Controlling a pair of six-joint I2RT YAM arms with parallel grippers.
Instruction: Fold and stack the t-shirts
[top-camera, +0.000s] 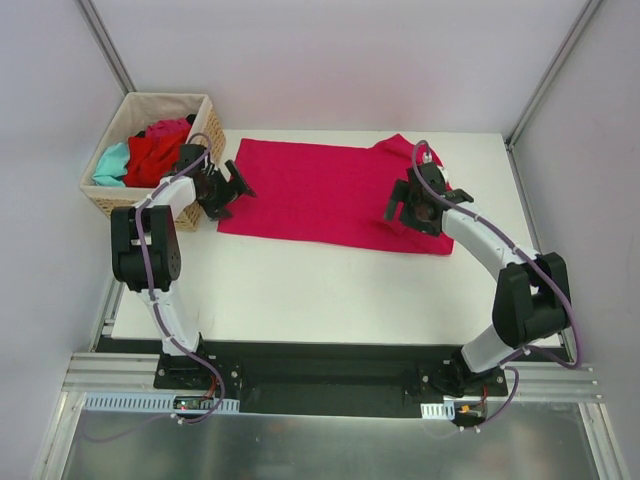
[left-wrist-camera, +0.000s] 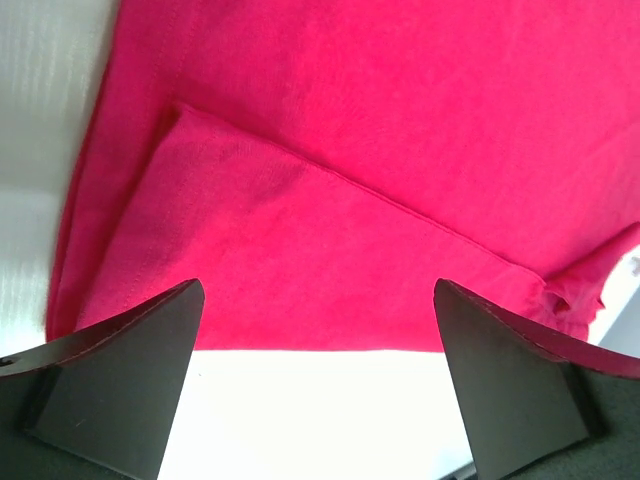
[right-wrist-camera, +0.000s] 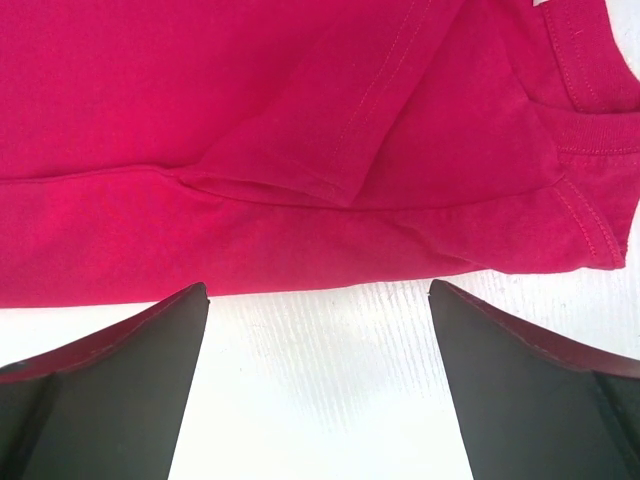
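Both jaws are wide open and empty: your left gripper (top-camera: 236, 190) sits at the left end of the magenta t-shirt (top-camera: 330, 190) and your right gripper (top-camera: 400, 205) over its right, collar end. The shirt lies flat on the far half of the table (top-camera: 300, 290), long axis left to right, and in both wrist views its near edge lies at or just short of the fingertips, so each arm is nearest its own end. Watch the wicker basket (top-camera: 112, 203) at far left, holding the red, teal and pink t-shirts (top-camera: 155, 155), close beside the left arm; nothing else blocks the grab.
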